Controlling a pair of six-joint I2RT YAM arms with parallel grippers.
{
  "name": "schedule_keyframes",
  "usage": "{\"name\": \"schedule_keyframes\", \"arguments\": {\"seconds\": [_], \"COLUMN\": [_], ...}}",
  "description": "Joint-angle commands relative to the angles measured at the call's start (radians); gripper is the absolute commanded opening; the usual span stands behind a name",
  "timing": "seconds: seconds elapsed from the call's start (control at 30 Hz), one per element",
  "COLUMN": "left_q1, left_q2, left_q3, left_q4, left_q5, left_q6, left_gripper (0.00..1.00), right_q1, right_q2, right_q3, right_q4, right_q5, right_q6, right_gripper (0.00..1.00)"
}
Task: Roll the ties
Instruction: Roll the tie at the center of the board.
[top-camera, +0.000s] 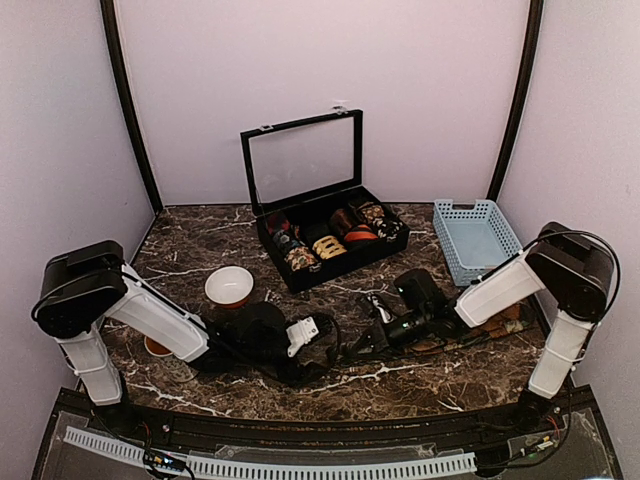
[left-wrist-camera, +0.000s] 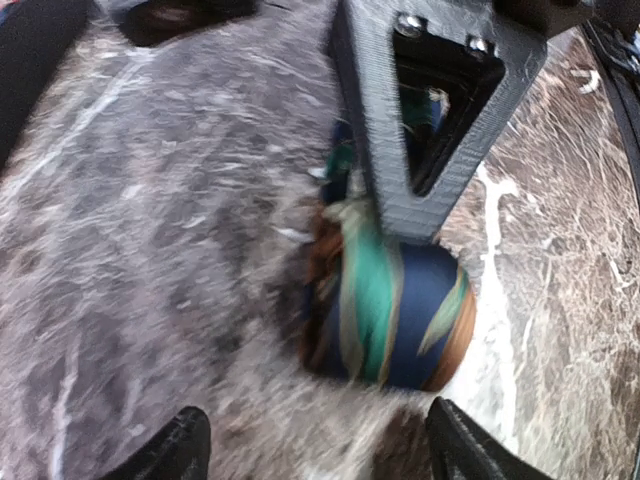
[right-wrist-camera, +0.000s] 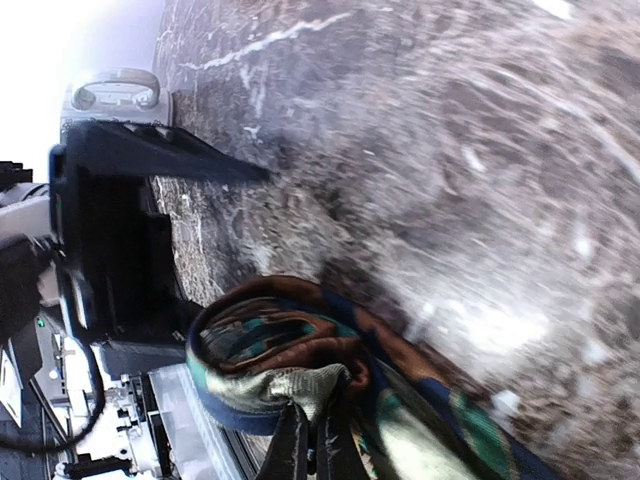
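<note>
Our left gripper stands apart beside a coiled tie that our right gripper pinches. We judge other ties lie rolled up.

The box stands at the back middle of the table, with its lid raised behind it and coils in its compartments. The basket sits just to its right, and the bowl in front on its left. Near the front middle, the rolled end of a tie lies between the left gripper and the right gripper, which pinches it. The tie's loose length runs rightward under the right arm.
</note>
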Motion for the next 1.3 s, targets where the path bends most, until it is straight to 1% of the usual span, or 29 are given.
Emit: {"name": "schedule_keyframes", "arguments": {"seconds": [0.0, 0.03, 0.07, 0.13, 0.17, 0.2, 0.33, 0.47, 0.63, 0.73, 0.83, 0.97, 1.1, 1.13, 1.2, 1.27], "left_q1": [-0.007, -0.007, -0.007, -0.007, -0.007, -0.007, -0.007, -0.01, -0.024, -0.024, -0.024, -0.024, -0.024, -0.022, -0.023, -0.018], "left_q2": [-0.098, -0.111, -0.12, -0.107, -0.095, -0.081, 0.006, 0.125, 0.242, 0.287, 0.327, 0.359, 0.338, 0.325, 0.294, 0.26], "left_q3": [-0.114, -0.15, -0.182, -0.231, -0.234, -0.23, -0.182, -0.136, -0.04, 0.014, 0.053, 0.066, 0.039, 0.031, 0.019, 0.016], "left_q4": [0.305, 0.383, 0.475, 0.613, 0.645, 0.653, 0.637, 0.726, 0.745, 0.72, 0.699, 0.666, 0.595, 0.568, 0.5, 0.416], "left_q5": [-0.086, -0.099, -0.119, -0.147, -0.158, -0.147, -0.004, 0.065, 0.08, 0.084, 0.103, 0.096, 0.098, 0.099, 0.095, 0.097], "left_q6": [0.011, -0.002, -0.022, -0.062, -0.071, -0.074, -0.003, 0.013, 0.016, 0.012, -0.003, -0.019, -0.025, -0.023, -0.006, 0.006], "left_gripper": [0.84, 0.97, 0.99, 0.99, 0.99, 0.99, 0.99, 0.98, 0.87, 0.82, 0.74, 0.58, 0.41, 0.36, 0.29, 0.24], "right_q1": [-0.033, -0.039, -0.044, -0.05, -0.053, -0.055, -0.058, -0.061, -0.062, -0.061, -0.062, -0.061, -0.061, -0.062, -0.061, -0.061], "right_q2": [0.03, 0.032, 0.033, 0.038, 0.039, 0.042, 0.051, 0.059, 0.057, 0.056, 0.058, 0.054, 0.03, 0.019, -0.006, -0.036], "right_q3": [-0.063, -0.068, -0.073, -0.078, -0.082, -0.084, -0.093, -0.104, -0.112, -0.115, -0.111, -0.106, -0.107, -0.107, -0.102, -0.092], "right_q4": [-0.041, -0.039, -0.04, -0.048, -0.05, -0.049, -0.042, -0.021, -0.006, 0.001, 0.004, 0.002, -0.01, -0.01, -0.018, -0.04], "right_q5": [0.009, 0.009, 0.01, 0.014, 0.014, 0.014, 0.023, 0.028, 0.03, 0.029, 0.027, 0.019, 0.012, 0.008, 0.002, 0.0], "right_q6": [-0.005, -0.007, -0.012, -0.023, -0.025, -0.026, -0.024, -0.009, 0.005, 0.011, 0.013, 0.011, 0.003, 0.001, -0.004, -0.016], "right_gripper": [0.0, 0.0, 0.0, 0.0, 0.0, 0.0, 0.0, 0.0, 0.0, 0.0, 0.0, 0.0, 0.0, 0.02, 0.1, 0.21]}}
